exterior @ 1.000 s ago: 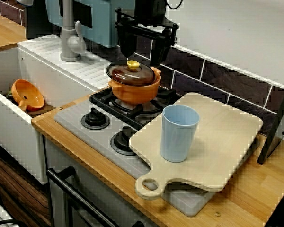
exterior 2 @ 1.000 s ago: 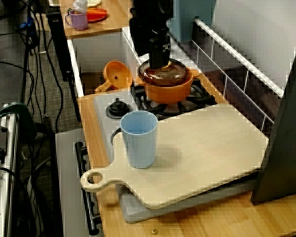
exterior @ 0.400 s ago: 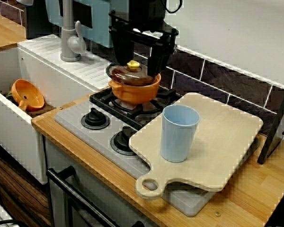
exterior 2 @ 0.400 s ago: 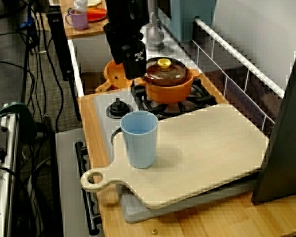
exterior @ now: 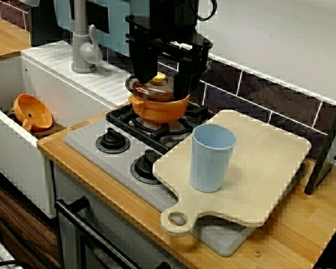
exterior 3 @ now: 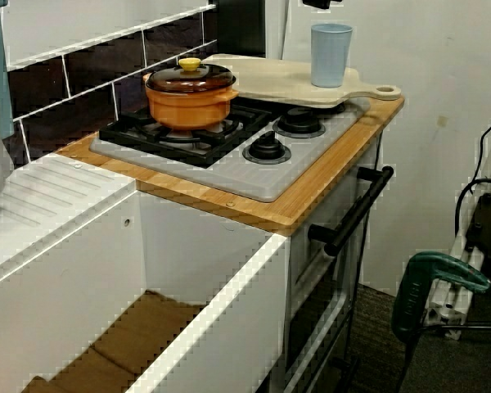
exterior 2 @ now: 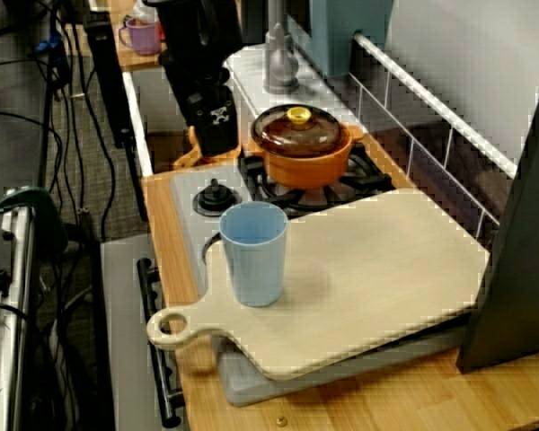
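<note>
The gripper is shown empty, jaws spread wide, hung just left of an orange lidded pot in the view from the side. The pot is set on the far burner of a grey hob – nearer, a blue cup is stood on a wooden board over the tabletop.

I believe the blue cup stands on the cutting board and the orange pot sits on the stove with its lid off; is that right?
Not quite: the lid is on. The view from the sink side shows the cup standing on the board and the pot sitting on the stove with its lid on.
</note>
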Robot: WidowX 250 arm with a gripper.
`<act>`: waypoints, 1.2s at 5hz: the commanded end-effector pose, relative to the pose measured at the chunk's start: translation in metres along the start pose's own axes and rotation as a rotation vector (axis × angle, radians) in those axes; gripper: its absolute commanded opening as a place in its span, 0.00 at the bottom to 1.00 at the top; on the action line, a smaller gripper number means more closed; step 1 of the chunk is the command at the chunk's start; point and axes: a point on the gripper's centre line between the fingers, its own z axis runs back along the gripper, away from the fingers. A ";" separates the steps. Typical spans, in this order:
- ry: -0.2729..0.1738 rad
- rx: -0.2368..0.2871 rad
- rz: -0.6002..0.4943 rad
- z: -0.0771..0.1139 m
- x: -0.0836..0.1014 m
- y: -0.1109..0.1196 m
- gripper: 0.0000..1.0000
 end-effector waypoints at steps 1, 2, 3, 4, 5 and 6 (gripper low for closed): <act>-0.038 -0.039 -0.031 0.016 -0.019 -0.010 1.00; -0.040 -0.034 -0.036 0.011 -0.028 -0.017 1.00; -0.036 -0.025 -0.039 0.003 -0.035 -0.024 1.00; -0.042 -0.013 -0.039 -0.005 -0.040 -0.031 1.00; -0.053 -0.003 -0.045 -0.008 -0.045 -0.036 1.00; -0.051 0.001 -0.042 -0.012 -0.050 -0.039 1.00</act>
